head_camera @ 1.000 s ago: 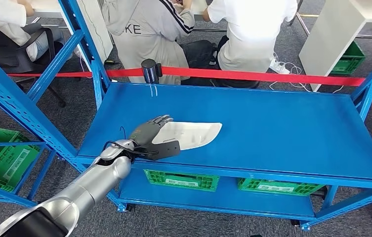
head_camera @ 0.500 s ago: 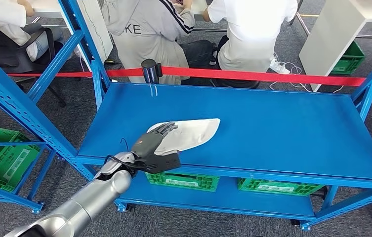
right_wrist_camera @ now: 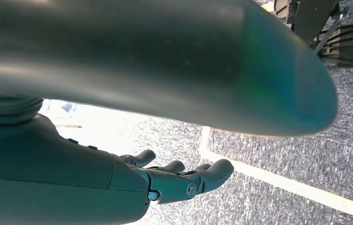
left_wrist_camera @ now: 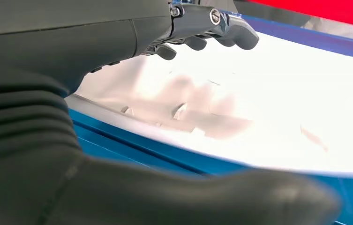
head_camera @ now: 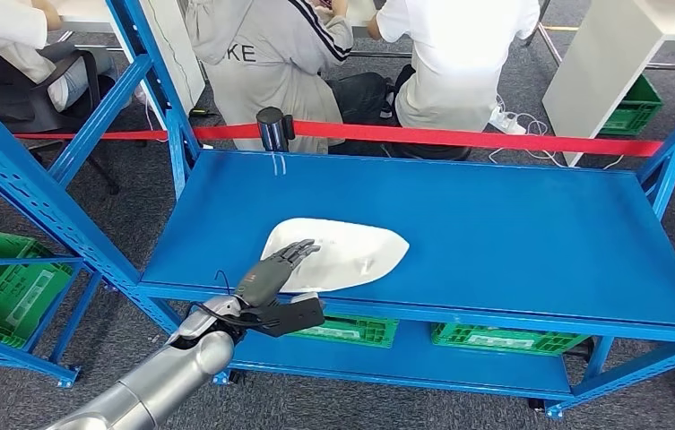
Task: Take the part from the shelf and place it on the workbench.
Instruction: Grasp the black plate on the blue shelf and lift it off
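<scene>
A plain white part (head_camera: 338,253) lies at centre frame on a bright blue shelf (head_camera: 513,233). A dark grey left hand (head_camera: 272,276) on a silver arm sits lower left. A red barrier tape (head_camera: 459,137) crosses above; green crates (head_camera: 329,327) show below.

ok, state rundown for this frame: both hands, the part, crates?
left hand: open, fingers extended over the near end of the part, thumb below the shelf edge, no closed grip visible
right hand: open, holding nothing, hanging over the carpet floor
white part: lying flat on the blue shelf, near its front edge
green crates: on the tier below, contents cannot tell
</scene>
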`<control>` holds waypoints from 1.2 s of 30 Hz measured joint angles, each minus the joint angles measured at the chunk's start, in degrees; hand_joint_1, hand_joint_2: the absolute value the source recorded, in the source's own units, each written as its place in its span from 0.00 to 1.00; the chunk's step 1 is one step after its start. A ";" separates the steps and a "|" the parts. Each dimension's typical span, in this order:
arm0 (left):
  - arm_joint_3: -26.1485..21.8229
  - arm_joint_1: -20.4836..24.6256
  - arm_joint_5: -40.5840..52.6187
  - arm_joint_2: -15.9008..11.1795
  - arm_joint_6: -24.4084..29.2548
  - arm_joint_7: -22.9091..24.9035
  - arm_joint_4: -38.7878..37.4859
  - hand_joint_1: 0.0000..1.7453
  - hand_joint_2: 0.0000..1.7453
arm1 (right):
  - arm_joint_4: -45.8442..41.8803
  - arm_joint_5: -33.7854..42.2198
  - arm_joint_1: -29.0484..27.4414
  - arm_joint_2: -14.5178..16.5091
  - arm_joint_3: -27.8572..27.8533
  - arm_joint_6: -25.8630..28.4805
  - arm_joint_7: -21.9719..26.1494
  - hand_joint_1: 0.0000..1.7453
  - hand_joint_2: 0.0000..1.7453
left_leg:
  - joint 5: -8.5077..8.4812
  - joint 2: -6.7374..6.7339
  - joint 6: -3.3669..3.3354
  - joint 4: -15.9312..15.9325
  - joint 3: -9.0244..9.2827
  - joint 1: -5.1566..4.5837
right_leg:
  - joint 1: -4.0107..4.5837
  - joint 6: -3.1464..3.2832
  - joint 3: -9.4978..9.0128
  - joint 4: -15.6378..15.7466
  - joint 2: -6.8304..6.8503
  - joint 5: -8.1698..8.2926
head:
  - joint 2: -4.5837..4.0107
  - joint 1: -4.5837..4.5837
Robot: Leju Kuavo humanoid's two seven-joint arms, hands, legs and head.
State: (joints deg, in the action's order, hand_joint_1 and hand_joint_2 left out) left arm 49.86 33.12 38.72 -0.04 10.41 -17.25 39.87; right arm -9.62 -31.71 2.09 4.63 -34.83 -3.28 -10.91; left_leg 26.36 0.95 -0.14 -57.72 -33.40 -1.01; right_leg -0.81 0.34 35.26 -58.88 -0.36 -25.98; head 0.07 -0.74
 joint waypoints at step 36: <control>5.03 0.02 16.44 1.00 15.78 8.69 -2.49 0.00 1.00 | 0.00 -1.88 0.05 0.02 -0.29 -0.24 0.18 0.00 0.00 | 0.01 -0.01 -0.02 0.00 0.02 -0.03 | -0.01 -0.04 -0.02 0.02 0.00 -0.01 | 0.00 0.00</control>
State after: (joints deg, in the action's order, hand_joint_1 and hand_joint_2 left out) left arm 54.89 33.14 55.16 0.96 26.18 -8.57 37.38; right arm -9.62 -33.59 2.15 4.66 -35.12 -3.52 -10.73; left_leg 26.37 0.94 -0.15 -57.72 -33.38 -1.04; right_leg -0.82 0.30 35.25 -58.86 -0.37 -25.99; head 0.07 -0.74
